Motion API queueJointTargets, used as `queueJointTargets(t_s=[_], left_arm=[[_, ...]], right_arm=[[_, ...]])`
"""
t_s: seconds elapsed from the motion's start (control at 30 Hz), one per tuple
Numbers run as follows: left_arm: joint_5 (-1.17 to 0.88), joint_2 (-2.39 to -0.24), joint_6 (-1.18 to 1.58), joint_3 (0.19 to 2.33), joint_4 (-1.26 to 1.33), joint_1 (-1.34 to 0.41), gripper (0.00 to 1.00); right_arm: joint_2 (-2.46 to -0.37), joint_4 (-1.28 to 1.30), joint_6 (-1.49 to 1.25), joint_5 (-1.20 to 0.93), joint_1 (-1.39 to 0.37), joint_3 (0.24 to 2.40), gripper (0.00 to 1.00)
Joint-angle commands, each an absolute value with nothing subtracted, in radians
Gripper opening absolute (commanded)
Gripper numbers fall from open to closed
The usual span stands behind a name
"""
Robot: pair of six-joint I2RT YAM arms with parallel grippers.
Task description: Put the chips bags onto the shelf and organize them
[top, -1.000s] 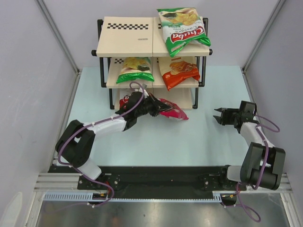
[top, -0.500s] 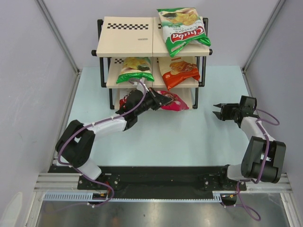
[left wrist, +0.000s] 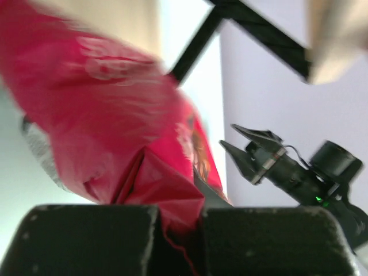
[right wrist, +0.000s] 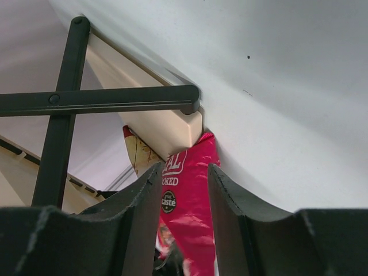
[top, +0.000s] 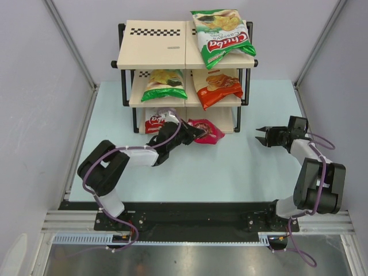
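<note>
The shelf [top: 155,53] stands at the back. A green-and-white Chuba bag [top: 221,35] lies on its top tier at the right. A second Chuba bag [top: 165,84] and the orange cassava bag [top: 217,86] lie on the middle tier. The red-and-white bag [top: 154,121] lies on the lowest tier at the left. My left gripper [top: 187,133] is shut on the near end of the magenta bag [top: 206,131], which lies at the front of the lowest tier and sticks out. In the left wrist view the magenta bag [left wrist: 115,115] is pinched in the gripper [left wrist: 178,224]. My right gripper [top: 263,138] is open and empty, right of the shelf.
In the right wrist view the open gripper [right wrist: 183,172] frames the magenta bag [right wrist: 190,201] and the shelf's black frame [right wrist: 115,100] and lower board. Grey walls enclose the pale blue table [top: 230,172] on both sides.
My left gripper has lowered the magenta bag a little, and the left arm's elbow has swung right. My right gripper has moved a little towards the shelf.
</note>
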State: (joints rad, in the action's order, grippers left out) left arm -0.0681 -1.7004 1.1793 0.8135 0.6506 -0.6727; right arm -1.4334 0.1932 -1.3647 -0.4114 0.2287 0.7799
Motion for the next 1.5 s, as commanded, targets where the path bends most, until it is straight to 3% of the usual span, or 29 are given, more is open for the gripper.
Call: queueJointTargets(t_s=[0.0, 0.27, 0.77, 1.0, 1.47], left_arm=[[0.105, -1.727, 1.244, 0.772, 0.729, -0.690, 0.00], [0.264, -1.781, 1.308, 0.772, 0.801, -0.755, 0.00], [0.163, -2.126, 1.537, 0.767, 1.652, -0.672, 0.00], [0.095, -1.964, 1.402, 0.769, 1.490, -0.670, 0.00], [0.198, -2.109, 1.447, 0.891, 1.322, -0.709, 0.00]], right_arm=[[-1.473, 0.126, -1.405, -0.446, 0.210, 0.839, 0.41], [-1.500, 0.155, -1.385, -0.436, 0.199, 0.867, 0.40], [-1.505, 0.164, -1.351, -0.428, 0.213, 0.874, 0.40], [-1.490, 0.176, -1.339, -0.419, 0.204, 0.874, 0.40], [-1.468, 0.178, -1.338, -0.419, 0.206, 0.874, 0.40]])
